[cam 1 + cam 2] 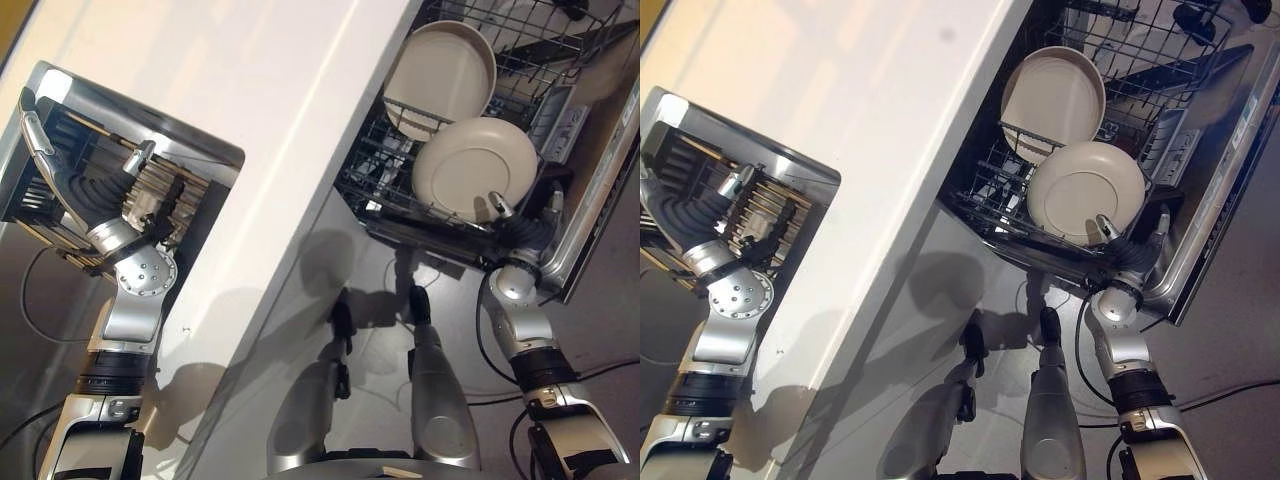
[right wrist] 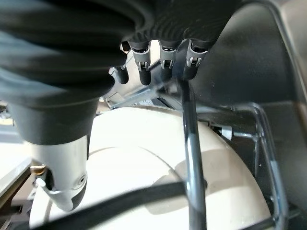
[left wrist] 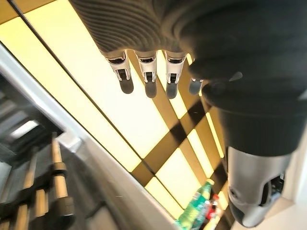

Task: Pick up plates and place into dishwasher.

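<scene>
The right robot hand (image 1: 510, 222) is resting, fingers relaxed and holding nothing, at the near rim of the round cream ceramic plate (image 1: 474, 166), which is leaning in the dark wire dishwasher rack (image 1: 375, 170); the left robot hand (image 3: 148, 79), fingers straight, is hanging well apart.

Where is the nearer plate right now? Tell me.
The nearer plate leans in the dishwasher rack on the robot's right, just in front of the second plate, with the right hand at its lower edge.

Bright glare on the white counter (image 1: 250, 120), soft shadows below, blurred wrist close-ups
</scene>
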{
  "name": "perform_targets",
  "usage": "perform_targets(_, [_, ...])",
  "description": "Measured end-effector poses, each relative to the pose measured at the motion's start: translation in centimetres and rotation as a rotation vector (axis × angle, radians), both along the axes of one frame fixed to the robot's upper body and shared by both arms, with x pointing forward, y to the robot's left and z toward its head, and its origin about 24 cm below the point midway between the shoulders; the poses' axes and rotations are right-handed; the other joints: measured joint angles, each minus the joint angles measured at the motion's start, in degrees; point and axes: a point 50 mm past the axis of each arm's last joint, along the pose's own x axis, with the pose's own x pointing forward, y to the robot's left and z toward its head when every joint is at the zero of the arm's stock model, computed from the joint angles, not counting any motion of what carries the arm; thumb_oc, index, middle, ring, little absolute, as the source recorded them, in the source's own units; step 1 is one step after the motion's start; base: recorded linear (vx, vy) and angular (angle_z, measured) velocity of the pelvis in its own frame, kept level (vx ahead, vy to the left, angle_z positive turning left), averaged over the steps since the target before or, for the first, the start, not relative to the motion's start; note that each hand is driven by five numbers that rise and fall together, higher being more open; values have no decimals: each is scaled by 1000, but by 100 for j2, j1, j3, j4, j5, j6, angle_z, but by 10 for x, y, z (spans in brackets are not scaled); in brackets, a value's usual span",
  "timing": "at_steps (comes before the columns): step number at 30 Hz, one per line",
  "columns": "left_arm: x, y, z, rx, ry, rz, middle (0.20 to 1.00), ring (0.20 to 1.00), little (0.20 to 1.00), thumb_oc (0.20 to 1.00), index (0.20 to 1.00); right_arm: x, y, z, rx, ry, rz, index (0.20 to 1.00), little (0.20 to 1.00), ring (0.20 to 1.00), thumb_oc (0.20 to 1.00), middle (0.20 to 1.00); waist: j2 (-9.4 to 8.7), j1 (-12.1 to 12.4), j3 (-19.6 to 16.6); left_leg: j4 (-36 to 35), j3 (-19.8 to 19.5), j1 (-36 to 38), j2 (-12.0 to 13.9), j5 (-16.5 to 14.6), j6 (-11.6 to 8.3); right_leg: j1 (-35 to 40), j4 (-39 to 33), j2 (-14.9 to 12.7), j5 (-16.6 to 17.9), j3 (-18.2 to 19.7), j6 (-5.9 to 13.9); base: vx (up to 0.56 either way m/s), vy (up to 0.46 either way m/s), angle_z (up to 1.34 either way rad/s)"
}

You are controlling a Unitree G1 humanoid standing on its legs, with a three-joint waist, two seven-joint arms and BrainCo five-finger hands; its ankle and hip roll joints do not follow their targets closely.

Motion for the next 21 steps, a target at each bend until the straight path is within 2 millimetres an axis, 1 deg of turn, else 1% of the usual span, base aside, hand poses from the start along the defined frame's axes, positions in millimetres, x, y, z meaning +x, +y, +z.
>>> perform_targets(1, [0,-2,1,0,-7,-7,1000,1000,1000,1000,1000,1,2,0,4,-3,6,1000,1000,1000,1000,1000,0,47,0,-1,-1,1,-6,0,0,0,0,-7,-3,0,4,1,52,2])
perform_targets(4, [0,-8,2,1,-16,-27,1000,1000,1000,1000,1000,2,3,1,30,-16,22,1000,1000,1000,1000,1000,0,73,0,-4,-15,-3,-30,7,10,0,3,-34,-10,-10,21,-8,23,3])
perform_targets(8, [1,-7,2,2,-10,-21,1000,1000,1000,1000,1000,4,3,2,47,-36,88,1000,1000,1000,1000,1000,1,63,0,4,-23,-23,-49,15,22,-10,1,-55,-18,-11,60,-4,2,1])
perform_targets(12, [2,-5,3,6,-7,-14,1000,1000,1000,1000,1000,5,4,3,45,-42,137,1000,1000,1000,1000,1000,1,51,-1,2,-22,-44,-49,11,18,-32,1,-55,-13,-11,54,-4,8,0])
perform_targets(16, [2,-6,4,3,-2,-9,1000,1000,1000,1000,1000,6,7,4,53,-54,170,1000,1000,1000,1000,1000,4,66,-3,-1,-39,-54,-49,9,14,-33,-1,-56,-10,-28,56,-21,44,2])
perform_targets(21, [2,-7,7,2,-16,-17,1000,1000,1000,1000,1000,9,11,7,53,-65,194,1000,1000,1000,1000,1000,16,76,-11,12,-138,-127,-48,13,15,-51,-3,-67,9,-136,37,-20,57,9])
